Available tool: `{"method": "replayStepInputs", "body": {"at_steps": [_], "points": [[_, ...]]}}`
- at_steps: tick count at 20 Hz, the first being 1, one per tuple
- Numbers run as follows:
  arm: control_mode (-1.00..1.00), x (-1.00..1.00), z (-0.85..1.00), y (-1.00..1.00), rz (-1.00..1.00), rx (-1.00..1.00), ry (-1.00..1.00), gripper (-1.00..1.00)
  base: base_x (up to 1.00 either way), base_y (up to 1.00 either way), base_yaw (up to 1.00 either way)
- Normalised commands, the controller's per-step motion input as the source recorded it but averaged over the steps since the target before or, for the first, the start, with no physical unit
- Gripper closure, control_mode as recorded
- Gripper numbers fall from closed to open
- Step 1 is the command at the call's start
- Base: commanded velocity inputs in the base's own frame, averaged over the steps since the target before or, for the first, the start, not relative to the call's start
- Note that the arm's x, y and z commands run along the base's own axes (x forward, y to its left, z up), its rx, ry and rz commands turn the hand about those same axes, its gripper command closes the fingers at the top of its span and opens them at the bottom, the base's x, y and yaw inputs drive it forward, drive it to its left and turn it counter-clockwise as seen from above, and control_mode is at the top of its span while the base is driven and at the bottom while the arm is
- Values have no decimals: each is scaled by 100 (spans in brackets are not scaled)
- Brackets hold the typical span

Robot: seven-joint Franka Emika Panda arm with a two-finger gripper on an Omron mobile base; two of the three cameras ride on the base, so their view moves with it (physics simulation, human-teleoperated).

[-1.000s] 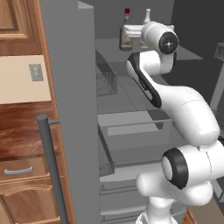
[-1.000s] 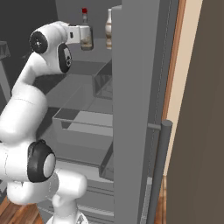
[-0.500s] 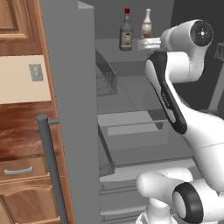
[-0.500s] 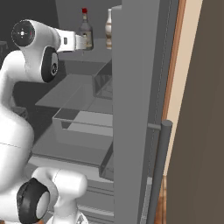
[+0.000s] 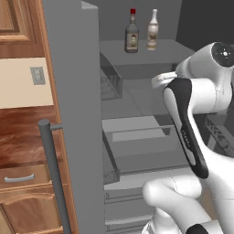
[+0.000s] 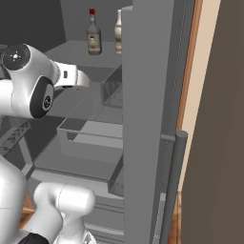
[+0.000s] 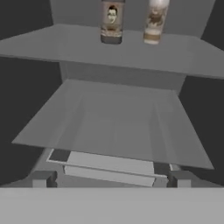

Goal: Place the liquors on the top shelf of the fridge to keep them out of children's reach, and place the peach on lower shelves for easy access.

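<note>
Standing upright side by side on the fridge's [image 5: 73,91] top shelf [image 5: 151,50] we see the dark bottle [image 5: 132,32] and cream bottle [image 5: 152,30]; our hand [image 7: 109,179] hangs below them, fingers apart, empty.

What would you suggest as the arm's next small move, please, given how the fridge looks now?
Probably draw the arm back out of the fridge and turn to find the peach. Both liquors, the dark bottle and the cream-white bottle, stand upright on the top shelf, and the gripper is open and empty.
</note>
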Motion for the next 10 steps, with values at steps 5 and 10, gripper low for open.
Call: {"method": "replayStepInputs", "body": {"at_steps": [5, 10], "points": [[-100, -40, -6, 0, 0, -1, 19, -100, 0, 0, 0], [100, -36, -2, 0, 0, -3, 14, -100, -13, 0, 0]]}}
